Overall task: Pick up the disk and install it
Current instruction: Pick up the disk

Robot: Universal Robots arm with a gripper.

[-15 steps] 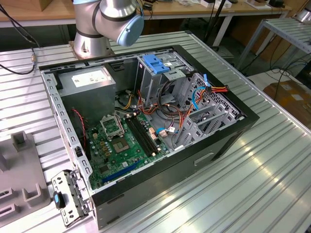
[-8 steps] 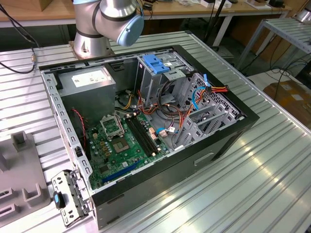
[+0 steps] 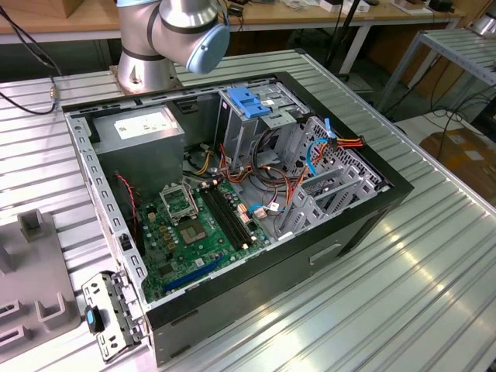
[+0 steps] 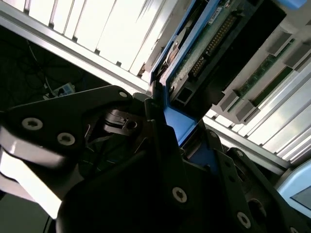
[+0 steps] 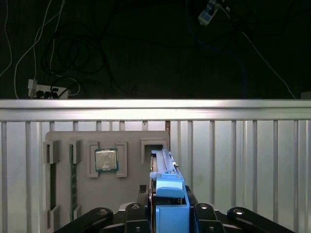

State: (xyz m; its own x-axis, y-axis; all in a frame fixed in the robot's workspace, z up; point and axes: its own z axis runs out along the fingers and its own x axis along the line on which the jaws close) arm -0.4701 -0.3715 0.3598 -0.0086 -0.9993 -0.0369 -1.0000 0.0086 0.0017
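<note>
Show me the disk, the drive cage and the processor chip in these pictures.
the disk (image 5: 171, 199): first wrist view, its blue side rail.
the drive cage (image 3: 249, 101): exterior view, its blue plastic top.
the processor chip (image 5: 106, 160): first wrist view, its metal lid.

We see a ribbed desk of bare metal, bright and glossy around the computer case. The case's outer panel is matt black, its frame dull grey metal. Inside the case, the drive cage has a blue plastic top. The disk shows a smooth blue plastic rail between matt black fingers.
</note>
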